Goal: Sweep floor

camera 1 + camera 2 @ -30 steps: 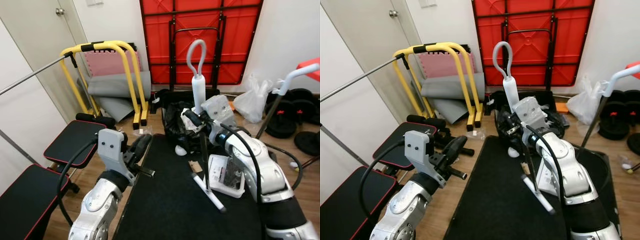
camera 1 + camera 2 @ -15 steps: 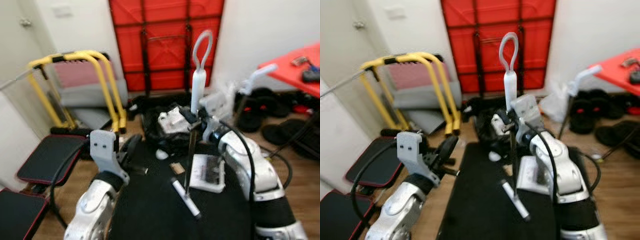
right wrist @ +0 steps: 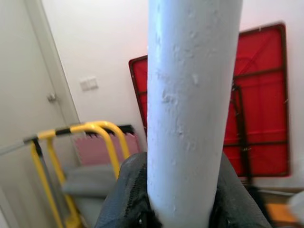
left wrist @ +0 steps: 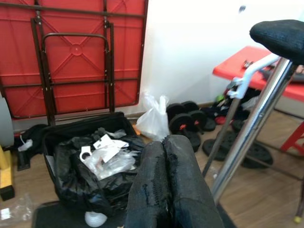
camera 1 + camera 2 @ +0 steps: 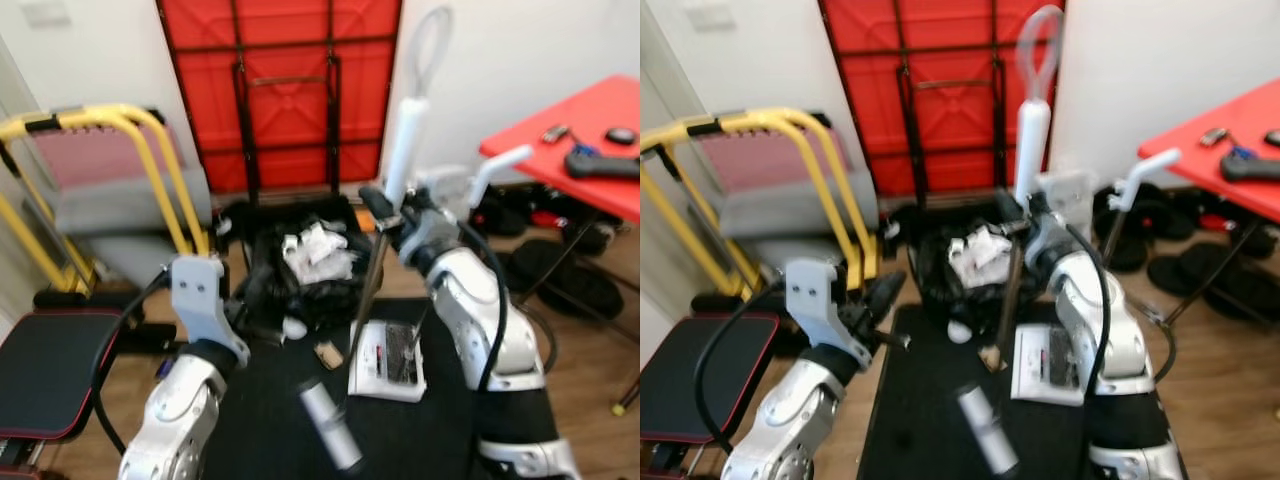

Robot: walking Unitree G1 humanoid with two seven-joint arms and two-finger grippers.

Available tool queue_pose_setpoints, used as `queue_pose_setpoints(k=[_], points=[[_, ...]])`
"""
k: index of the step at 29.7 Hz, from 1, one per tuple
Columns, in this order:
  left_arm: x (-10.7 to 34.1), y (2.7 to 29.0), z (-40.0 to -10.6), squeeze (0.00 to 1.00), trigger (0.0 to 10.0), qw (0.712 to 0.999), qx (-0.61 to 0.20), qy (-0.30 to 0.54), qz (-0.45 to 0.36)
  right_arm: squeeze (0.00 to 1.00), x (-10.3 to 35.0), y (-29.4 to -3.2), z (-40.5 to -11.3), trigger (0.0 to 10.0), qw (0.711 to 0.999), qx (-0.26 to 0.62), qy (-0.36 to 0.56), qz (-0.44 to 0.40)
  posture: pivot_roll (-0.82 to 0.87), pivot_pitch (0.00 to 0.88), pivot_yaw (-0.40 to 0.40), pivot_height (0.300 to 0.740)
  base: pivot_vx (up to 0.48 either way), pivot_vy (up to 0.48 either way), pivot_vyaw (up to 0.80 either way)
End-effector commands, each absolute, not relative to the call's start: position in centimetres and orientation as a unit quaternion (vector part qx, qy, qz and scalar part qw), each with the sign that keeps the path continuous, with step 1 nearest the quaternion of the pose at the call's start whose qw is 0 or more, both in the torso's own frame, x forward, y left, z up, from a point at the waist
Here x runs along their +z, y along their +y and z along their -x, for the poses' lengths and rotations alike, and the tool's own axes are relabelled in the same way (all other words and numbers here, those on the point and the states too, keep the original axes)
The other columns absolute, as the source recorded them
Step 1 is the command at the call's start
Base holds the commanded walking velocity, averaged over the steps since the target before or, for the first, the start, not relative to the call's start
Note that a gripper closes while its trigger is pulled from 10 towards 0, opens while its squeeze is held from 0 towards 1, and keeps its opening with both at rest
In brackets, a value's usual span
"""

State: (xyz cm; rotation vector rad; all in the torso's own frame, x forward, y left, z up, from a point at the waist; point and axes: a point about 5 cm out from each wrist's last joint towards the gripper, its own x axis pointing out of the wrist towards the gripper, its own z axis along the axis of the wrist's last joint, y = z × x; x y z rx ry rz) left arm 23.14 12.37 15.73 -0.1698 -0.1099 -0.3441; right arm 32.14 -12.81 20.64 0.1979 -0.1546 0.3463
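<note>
The head views are blurred by motion, so the broom (image 5: 378,262) looks smeared and its lower end (image 5: 329,434) is a soft grey streak over the black mat (image 5: 930,440). The small things on the red table (image 5: 590,160) are too blurred to name. In the right wrist view the white handle (image 3: 190,114) hides the fingertips behind it, and it runs off the picture's edge.

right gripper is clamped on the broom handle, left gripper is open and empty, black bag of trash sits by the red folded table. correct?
One error: the left gripper is shut, not open. The left wrist view shows its two black fingers pressed together with nothing between them. The rest holds: the right gripper is clamped on the broom handle, and the black bag of trash sits by the red folded table.
</note>
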Motion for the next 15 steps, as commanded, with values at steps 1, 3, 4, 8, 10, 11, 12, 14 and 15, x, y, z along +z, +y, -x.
queue_pose_setpoints(k=[1,3,4,8,10,11,12,14,15], points=[[15.7,12.2,-23.1,0.0,10.0,0.979,-0.175,-0.055,0.086,0.0,22.1,-13.3,-32.5,10.0,0.974,0.162,-0.116,-0.105,-0.14,0.024,0.028,0.74,0.345,0.0,0.0],[15.8,12.2,-23.1,0.0,10.0,0.979,-0.175,-0.055,0.086,0.0,22.1,-13.3,-32.5,10.0,0.974,0.162,-0.118,-0.107,-0.14,0.024,0.028,0.74,0.345,0.0,0.0],[15.8,12.3,-23.0,0.0,10.0,0.979,-0.175,-0.055,0.087,0.0,22.3,-13.2,-32.7,10.0,0.973,0.161,-0.121,-0.108,-0.14,0.025,0.029,0.74,0.345,0.0,0.0],[15.9,12.3,-23.0,0.0,10.0,0.979,-0.175,-0.056,0.087,0.0,22.5,-13.1,-33.3,10.0,0.975,0.15,-0.129,-0.105,-0.14,0.034,0.031,0.74,0.342,0.0,0.0],[15.9,12.3,-22.9,0.0,10.0,0.979,-0.176,-0.057,0.087,0.0,22.5,-13.1,-33.5,10.0,0.975,0.145,-0.13,-0.104,-0.14,0.034,0.031,0.74,0.341,0.0,0.0],[15.9,12.3,-22.9,0.0,10.0,0.979,-0.176,-0.057,0.087,0.0,22.5,-13.2,-33.7,10.0,0.976,0.141,-0.132,-0.103,-0.14,0.038,0.031,0.74,0.341,0.0,0.0],[16.0,12.3,-22.9,0.0,10.0,0.979,-0.177,-0.058,0.087,0.0,22.5,-13.3,-33.9,10.0,0.976,0.137,-0.133,-0.104,-0.14,0.038,0.031,0.74,0.341,0.0,0.0],[16.1,12.2,-22.8,0.0,10.0,0.978,-0.178,-0.058,0.087,0.0,22.5,-13.5,-34.1,10.0,0.977,0.131,-0.134,-0.103,-0.14,0.049,0.031,0.74,0.341,0.0,0.0],[16.1,12.2,-22.8,0.0,10.0,0.978,-0.179,-0.058,0.087,0.0,22.3,-13.8,-34.4,10.0,0.978,0.123,-0.134,-0.101,-0.13,0.051,0.031,0.74,0.341,0.0,0.0]])
